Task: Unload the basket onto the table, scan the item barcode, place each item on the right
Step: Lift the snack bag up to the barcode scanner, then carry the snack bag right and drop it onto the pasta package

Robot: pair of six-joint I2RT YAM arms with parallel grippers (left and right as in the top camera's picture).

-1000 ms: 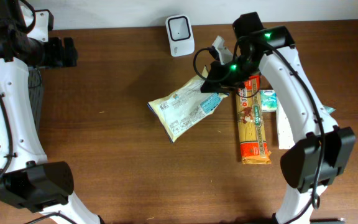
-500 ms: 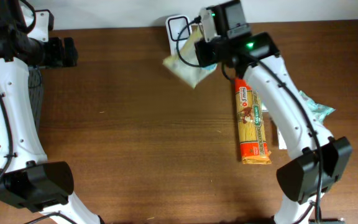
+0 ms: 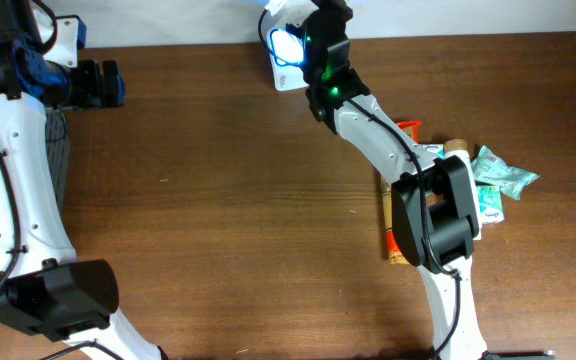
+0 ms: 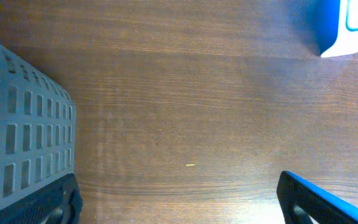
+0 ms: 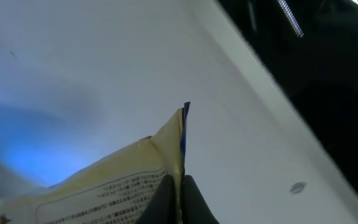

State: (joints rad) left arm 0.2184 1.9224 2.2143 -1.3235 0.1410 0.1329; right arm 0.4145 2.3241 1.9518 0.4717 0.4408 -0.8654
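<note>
The right arm (image 3: 368, 115) reaches to the upper centre of the overhead frame, over the scanner (image 3: 286, 45), which glows blue. The right pincer (image 5: 178, 186) is clenched on the edge of the pale printed pouch (image 5: 114, 186), which it holds in that light; from above, the wrist hides the pouch. To scan well, I judge the barcode face should turn flat toward the scanner window, slowly and without creasing. The left pincer (image 3: 116, 85), upper left, is released and empty.

The dark wood bench (image 3: 218, 220) is mostly bare. A white wall (image 3: 168, 15) edges the top. A grey basket (image 4: 17, 137) sits at the left of the left wrist view, and packets (image 3: 503, 172) lie at the right of the overhead frame.
</note>
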